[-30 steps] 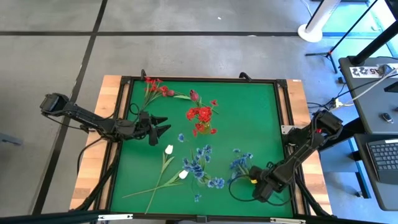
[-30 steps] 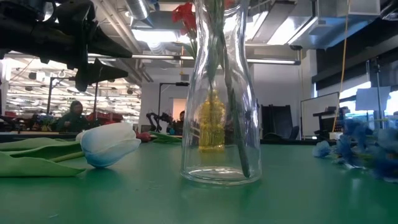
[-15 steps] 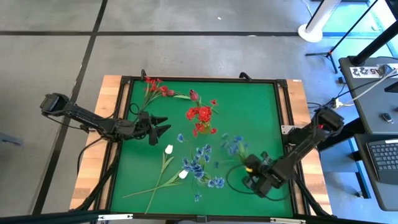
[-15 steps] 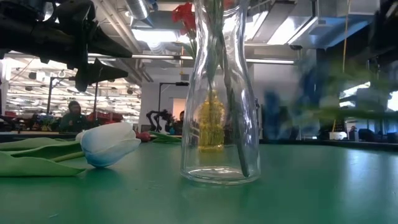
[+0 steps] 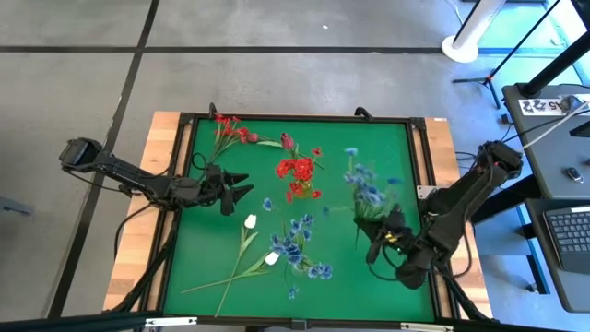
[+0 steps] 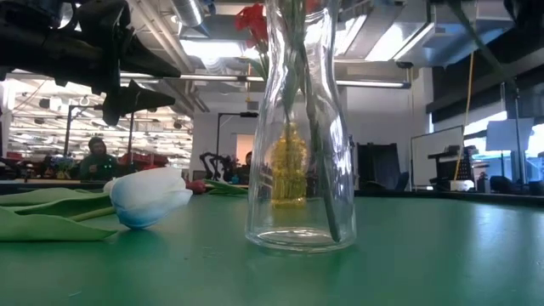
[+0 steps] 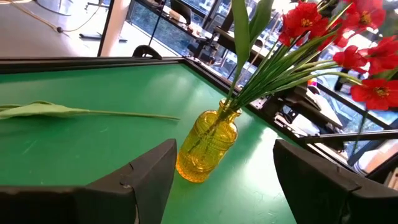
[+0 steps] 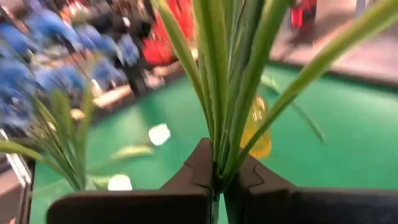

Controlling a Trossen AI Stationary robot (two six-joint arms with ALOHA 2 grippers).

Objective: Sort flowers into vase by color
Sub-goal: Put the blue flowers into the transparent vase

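My right gripper point(image 5: 381, 238) point(image 8: 217, 177) is shut on a blue small-blossom spray point(image 5: 362, 184) held above the table's right half. My left gripper point(image 5: 241, 187) point(image 7: 224, 162) hovers open at the left, pointing at a yellow vase point(image 7: 205, 146) holding red flowers point(image 5: 297, 170). More blue sprays point(image 5: 295, 244) sit near the middle. Two white tulips point(image 5: 250, 221) lie on the mat with long green stems. Red sprays point(image 5: 230, 129) and a dark pink bud point(image 5: 288, 141) lie by the far edge. A clear glass vase point(image 6: 299, 127) holds green stems. My right gripper pinches the blue spray's bunched green stems and leaves point(image 8: 217, 146) between its two fingers, low on the bunch. The spray is lifted clear of the mat and reaches out beyond the fingers toward the far edge, its blossoms point(image 8: 28, 74) off to one side.
The green mat is framed by a black rail point(image 5: 295, 117) and wooden table edges. Loose blue blossoms point(image 5: 320, 270) lie near the near edge. A bare patch of mat lies on the far right side point(image 5: 383, 143).
My right gripper has risen and moved from the near right corner toward the far edge, after closing on the blue spray. The spray, which lay on the mat, has been lifted clear and swung up toward the far edge. The left arm has kept still.
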